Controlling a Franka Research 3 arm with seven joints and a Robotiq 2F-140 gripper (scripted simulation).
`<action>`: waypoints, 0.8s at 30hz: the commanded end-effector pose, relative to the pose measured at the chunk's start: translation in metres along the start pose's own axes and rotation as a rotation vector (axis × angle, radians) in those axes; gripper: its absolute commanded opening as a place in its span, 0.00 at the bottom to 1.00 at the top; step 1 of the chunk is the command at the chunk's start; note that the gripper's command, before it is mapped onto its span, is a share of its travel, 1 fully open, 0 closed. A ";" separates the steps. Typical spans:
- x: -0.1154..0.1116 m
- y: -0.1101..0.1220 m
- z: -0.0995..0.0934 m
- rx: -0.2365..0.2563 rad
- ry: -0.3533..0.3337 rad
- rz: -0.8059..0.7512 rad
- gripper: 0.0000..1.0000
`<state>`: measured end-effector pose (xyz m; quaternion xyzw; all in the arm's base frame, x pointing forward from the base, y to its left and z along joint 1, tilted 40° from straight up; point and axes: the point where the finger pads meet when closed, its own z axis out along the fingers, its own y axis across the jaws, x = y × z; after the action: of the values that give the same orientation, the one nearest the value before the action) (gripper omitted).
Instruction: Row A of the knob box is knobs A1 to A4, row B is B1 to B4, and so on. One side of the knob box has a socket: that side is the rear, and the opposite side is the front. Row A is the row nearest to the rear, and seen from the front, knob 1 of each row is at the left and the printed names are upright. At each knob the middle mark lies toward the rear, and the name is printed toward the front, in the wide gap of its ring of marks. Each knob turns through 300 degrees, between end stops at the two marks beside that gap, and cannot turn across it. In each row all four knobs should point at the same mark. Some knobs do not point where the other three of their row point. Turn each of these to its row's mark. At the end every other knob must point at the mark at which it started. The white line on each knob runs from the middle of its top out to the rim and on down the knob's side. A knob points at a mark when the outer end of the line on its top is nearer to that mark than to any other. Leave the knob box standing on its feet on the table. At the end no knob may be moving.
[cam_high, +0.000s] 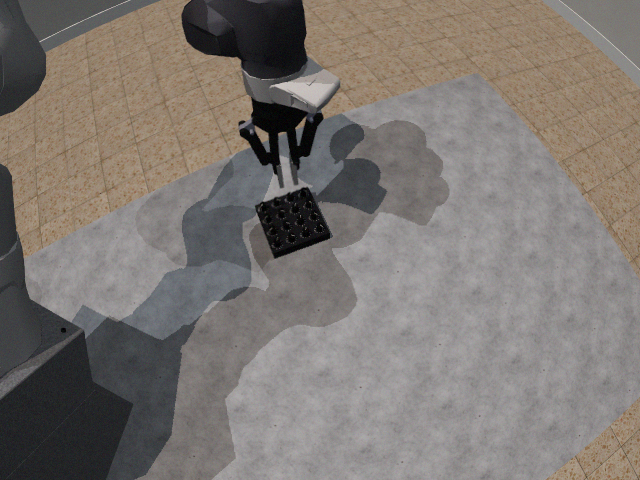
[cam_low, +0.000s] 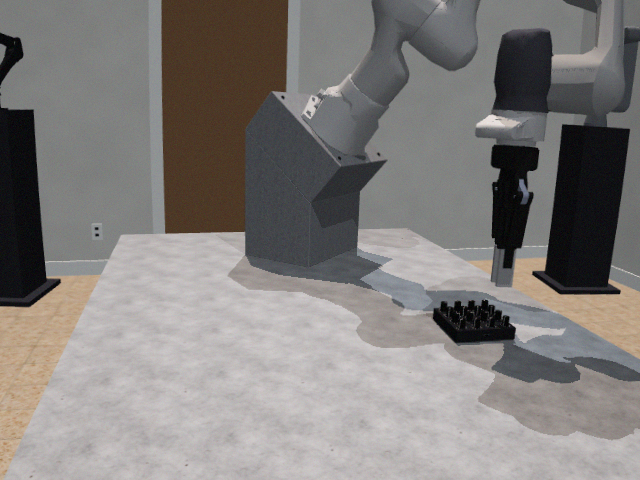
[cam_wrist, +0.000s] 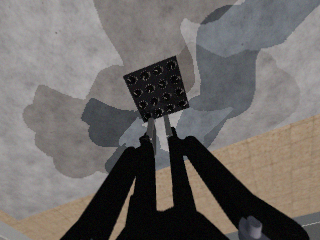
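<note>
The black knob box (cam_high: 293, 222) (cam_low: 471, 323) (cam_wrist: 157, 89) stands flat on the grey table (cam_high: 439, 320) (cam_low: 206, 372), with sixteen small knobs in four rows. The knob lines and the printed names are too small to read. My gripper (cam_high: 287, 183) (cam_low: 501, 281) (cam_wrist: 159, 123) hangs upright above the table, just off one edge of the box and well above the knobs. Its fingers stand a narrow gap apart with nothing between them.
The arm's grey base block (cam_low: 294, 206) (cam_high: 41, 403) stands on the table's far end. Black pillars (cam_low: 586, 206) (cam_low: 15, 206) stand on the tiled floor beside the table. The table edge runs close behind the box.
</note>
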<state>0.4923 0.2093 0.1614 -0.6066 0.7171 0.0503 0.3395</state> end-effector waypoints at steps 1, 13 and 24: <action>-0.001 -0.001 -0.001 -0.001 -0.002 0.021 0.12; -0.001 -0.001 0.000 -0.001 -0.002 0.021 0.12; -0.001 -0.001 0.004 -0.001 -0.002 0.021 0.12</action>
<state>0.4935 0.2113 0.1608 -0.6009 0.7217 0.0551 0.3391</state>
